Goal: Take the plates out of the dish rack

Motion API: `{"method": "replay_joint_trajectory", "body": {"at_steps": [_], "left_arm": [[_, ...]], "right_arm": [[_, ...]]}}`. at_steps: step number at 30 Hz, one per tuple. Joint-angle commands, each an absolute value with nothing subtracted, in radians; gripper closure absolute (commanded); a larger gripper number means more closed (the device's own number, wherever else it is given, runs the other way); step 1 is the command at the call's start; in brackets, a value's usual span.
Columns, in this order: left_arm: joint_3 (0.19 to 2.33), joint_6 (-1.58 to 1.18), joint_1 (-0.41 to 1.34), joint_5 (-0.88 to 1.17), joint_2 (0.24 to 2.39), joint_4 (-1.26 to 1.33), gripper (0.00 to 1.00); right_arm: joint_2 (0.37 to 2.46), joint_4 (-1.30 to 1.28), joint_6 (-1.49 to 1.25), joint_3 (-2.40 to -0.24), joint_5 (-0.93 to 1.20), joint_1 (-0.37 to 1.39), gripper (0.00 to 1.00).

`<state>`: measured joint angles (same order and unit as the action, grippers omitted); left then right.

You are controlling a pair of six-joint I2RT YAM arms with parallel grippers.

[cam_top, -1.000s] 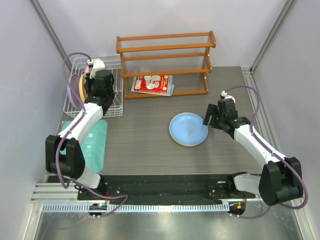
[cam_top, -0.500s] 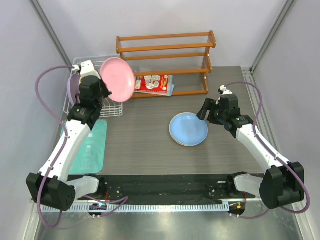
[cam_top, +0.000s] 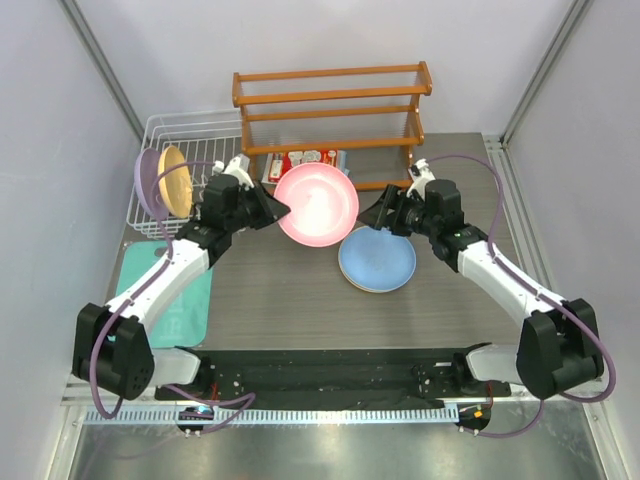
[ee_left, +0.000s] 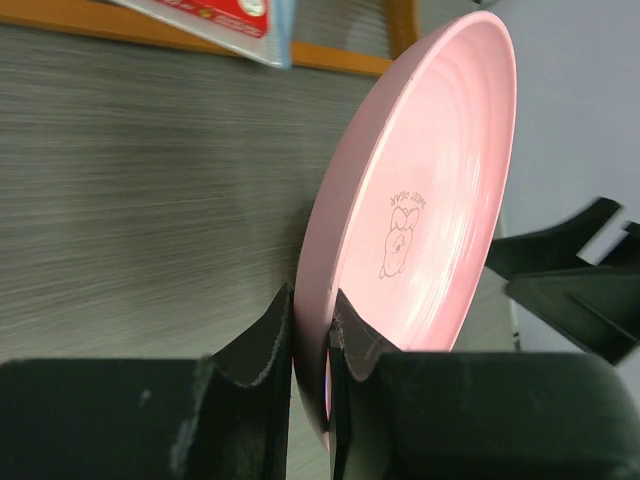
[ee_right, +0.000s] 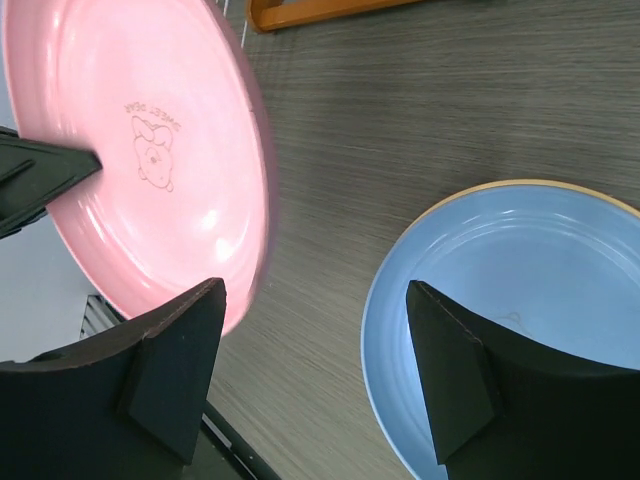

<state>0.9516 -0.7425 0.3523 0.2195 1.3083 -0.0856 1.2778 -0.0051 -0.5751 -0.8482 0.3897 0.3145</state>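
Note:
My left gripper (cam_top: 275, 210) is shut on the rim of the pink plate (cam_top: 317, 204) and holds it tilted in the air over the table's middle; the left wrist view shows the jaws clamped on its edge (ee_left: 312, 330). My right gripper (cam_top: 378, 216) is open and empty just right of the pink plate (ee_right: 150, 150), above the light blue plate (cam_top: 377, 259), which lies on a yellow-orange plate on the table (ee_right: 520, 300). The white wire dish rack (cam_top: 190, 135) at the back left holds a yellow-orange plate (cam_top: 174, 181) and a lavender plate (cam_top: 146, 178) upright.
A brown wooden shelf (cam_top: 330, 110) stands at the back, with a red packet (cam_top: 310, 158) at its foot. A teal mat (cam_top: 185, 290) lies at the left, in front of the rack.
My left arm has swung the pink plate from above the rack rightward to the table's middle. My right gripper has moved left toward it, staying open.

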Motion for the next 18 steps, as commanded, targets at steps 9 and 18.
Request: {"method": "replay_joint_trajectory", "body": {"at_steps": [9, 18], "left_arm": [[0.928, -0.824, 0.436, 0.271, 1.325, 0.112, 1.00], [0.902, -0.770, 0.442, 0.186, 1.309, 0.078, 0.17]], "right_arm": [[1.341, 0.123, -0.604, -0.876, 0.400, 0.347, 0.57], [1.261, -0.035, -0.531, -0.850, 0.200, 0.342, 0.99]]}}
